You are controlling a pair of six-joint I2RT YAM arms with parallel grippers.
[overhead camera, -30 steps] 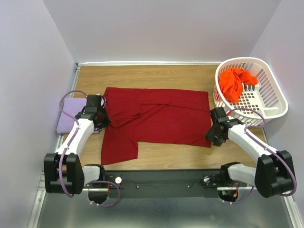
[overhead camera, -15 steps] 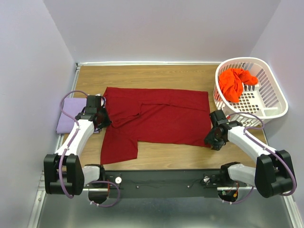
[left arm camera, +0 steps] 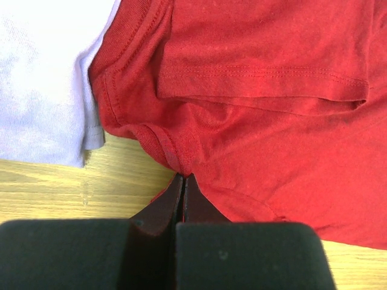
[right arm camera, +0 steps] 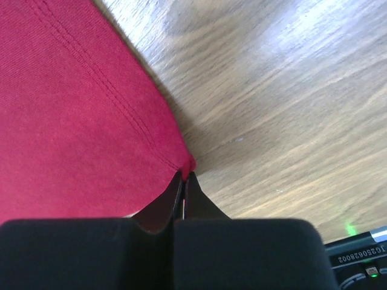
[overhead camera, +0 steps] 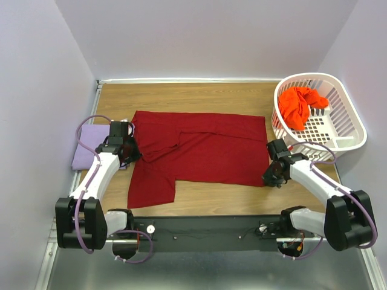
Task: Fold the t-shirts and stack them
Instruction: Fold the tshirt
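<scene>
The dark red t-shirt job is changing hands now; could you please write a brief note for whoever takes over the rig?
Grippers: left gripper shut on the dark red t-shirt at its left edge; right gripper shut on its near right corner.
Things: that shirt lies spread, partly folded, on the table; lavender t-shirt folded at far left; orange-red t-shirt bunched in the white laundry basket.
Done: lavender one.
Left: fold both others, stack all.

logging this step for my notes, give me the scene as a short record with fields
dark red shirt: spread on table, partly folded
left hand: shut on dark red shirt's left edge
right hand: shut on its near right corner
lavender shirt: flat, left of the red one
orange shirt: bunched in basket
</scene>
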